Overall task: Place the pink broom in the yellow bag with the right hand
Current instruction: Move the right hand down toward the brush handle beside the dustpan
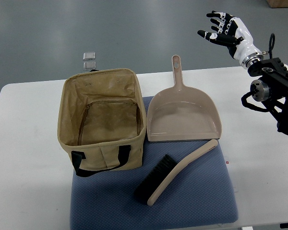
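Currently: Broom Lies on Mat, Right Hand Raised and Empty

The yellow bag stands upright and open-topped on the left part of a blue mat, which lies on a white table. Its interior shows bare fabric only; one black handle hangs over its near wall.

The pink broom lies flat on the mat, right of and nearer than the bag, apart from it. Its black bristles point toward the bag's near right corner; its handle runs diagonally away up and right.

A pink dustpan rests just right of the bag, beyond the broom, its handle pointing away from the robot. The broom's handle tip lies just beside the pan's front edge.

The right hand hangs in the air well right of the bag, past the table's far edge, fingers spread, grasping nothing.

Two small grey squares sit on the floor beyond the bag.
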### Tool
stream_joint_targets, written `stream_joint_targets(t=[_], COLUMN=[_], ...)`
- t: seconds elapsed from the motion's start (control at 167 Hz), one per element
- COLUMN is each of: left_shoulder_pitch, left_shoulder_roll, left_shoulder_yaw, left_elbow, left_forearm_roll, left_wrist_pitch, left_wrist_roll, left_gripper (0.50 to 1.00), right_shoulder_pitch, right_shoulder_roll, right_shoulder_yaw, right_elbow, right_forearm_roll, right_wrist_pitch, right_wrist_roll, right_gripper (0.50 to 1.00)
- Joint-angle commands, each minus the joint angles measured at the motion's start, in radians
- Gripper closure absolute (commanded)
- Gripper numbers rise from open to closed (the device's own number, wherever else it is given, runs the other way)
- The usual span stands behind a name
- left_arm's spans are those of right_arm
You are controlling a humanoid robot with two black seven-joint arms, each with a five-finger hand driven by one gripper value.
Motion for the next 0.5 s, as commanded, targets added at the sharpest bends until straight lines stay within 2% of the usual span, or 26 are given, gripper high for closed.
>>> stream_joint_targets(t=[0.0, 0.126, 0.3, 0.492], left_shoulder_pitch=[0.0, 0.0, 0.0, 0.0], left_shoulder_roll=[0.0, 0.0, 0.0, 0.0], left_shoulder_yaw=[0.0, 0.0, 0.0, 0.0], left_elbow=[0.0, 0.0, 0.0, 0.0], left_forearm_roll=[0.0, -0.001, -0.001, 0.0], left_wrist_pitch=[0.0, 0.0, 0.0, 0.0], left_wrist_roll=[0.0, 0.0, 0.0, 0.0], left_gripper=[0.5, 0.5, 0.5, 0.5], right_shoulder_pitch=[0.017, 0.034, 0.034, 0.035], right_shoulder_roll=[-0.052, -0.13, -0.238, -0.328], right_shoulder_yaw=[-0.108, -0.151, -0.154, -0.175], right_elbow=[0.053, 0.141, 0.343, 0.549], right_forearm_roll=[-0.127, -0.34, -0.668, -0.892], right_wrist_pitch=[0.024, 0.08, 0.178, 0.274], right_wrist_roll=[0.005, 0.009, 0.016, 0.035], right_gripper=[0.57, 0.57, 0.57, 0.57])
